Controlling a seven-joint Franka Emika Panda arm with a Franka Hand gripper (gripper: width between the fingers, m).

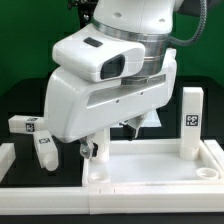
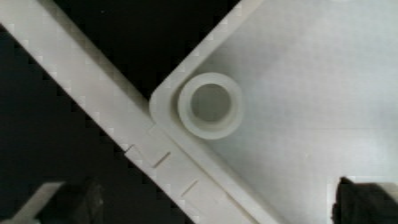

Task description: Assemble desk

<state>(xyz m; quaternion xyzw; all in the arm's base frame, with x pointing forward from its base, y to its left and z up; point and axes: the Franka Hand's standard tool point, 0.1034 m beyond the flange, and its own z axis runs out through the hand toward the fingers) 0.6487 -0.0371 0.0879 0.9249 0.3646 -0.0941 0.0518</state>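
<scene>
The white tabletop panel (image 1: 155, 165) lies flat at the front of the exterior view. In the wrist view one rounded corner of the panel (image 2: 302, 60) shows, with an empty round socket (image 2: 214, 103). My gripper (image 2: 205, 205) hangs above that corner, open and empty, its dark fingertips (image 2: 368, 200) far apart. In the exterior view most of the gripper (image 1: 132, 124) is visible. One white leg (image 1: 191, 120) stands upright at the exterior view's right. One leg (image 1: 27, 125) lies at its left, another (image 1: 45, 150) leans beside it, and a third (image 1: 94, 152) stands by the panel's left end.
The long white border rail (image 1: 20, 170) runs along the front and sides of the work area. It crosses the wrist view (image 2: 89, 90) diagonally, close beside the panel's corner. The table surface is black, and the arm's bulky white body (image 1: 110, 70) fills the middle of the exterior view.
</scene>
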